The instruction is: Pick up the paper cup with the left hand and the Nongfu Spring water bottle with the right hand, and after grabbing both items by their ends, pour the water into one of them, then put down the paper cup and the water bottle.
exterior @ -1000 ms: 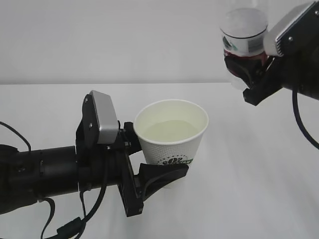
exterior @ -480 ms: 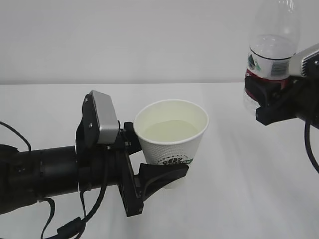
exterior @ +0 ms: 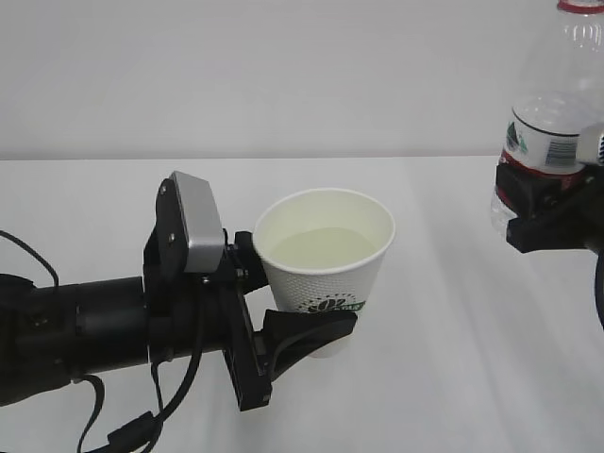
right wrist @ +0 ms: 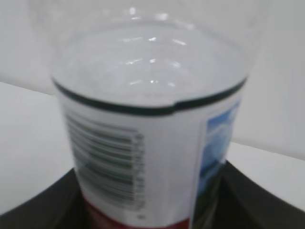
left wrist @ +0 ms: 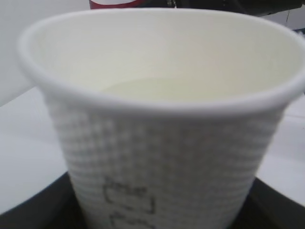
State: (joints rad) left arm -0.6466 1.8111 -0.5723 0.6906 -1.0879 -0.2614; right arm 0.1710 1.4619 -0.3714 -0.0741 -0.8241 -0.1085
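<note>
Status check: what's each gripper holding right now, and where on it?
Left hand grips the paper cup around its lower body. Right hand grips the Nongfu Spring water bottle at its lower labelled part.

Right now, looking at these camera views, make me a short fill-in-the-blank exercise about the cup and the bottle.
1. The paper cup is held in the fingers of the ____ hand.
2. The Nongfu Spring water bottle stands ____, neck ring at the top, in the right hand.
3. Inside the cup lies a pool of ____.
4. In the exterior view the bottle is to the ____ of the cup.

Missing words: left; upright; water; right
</note>
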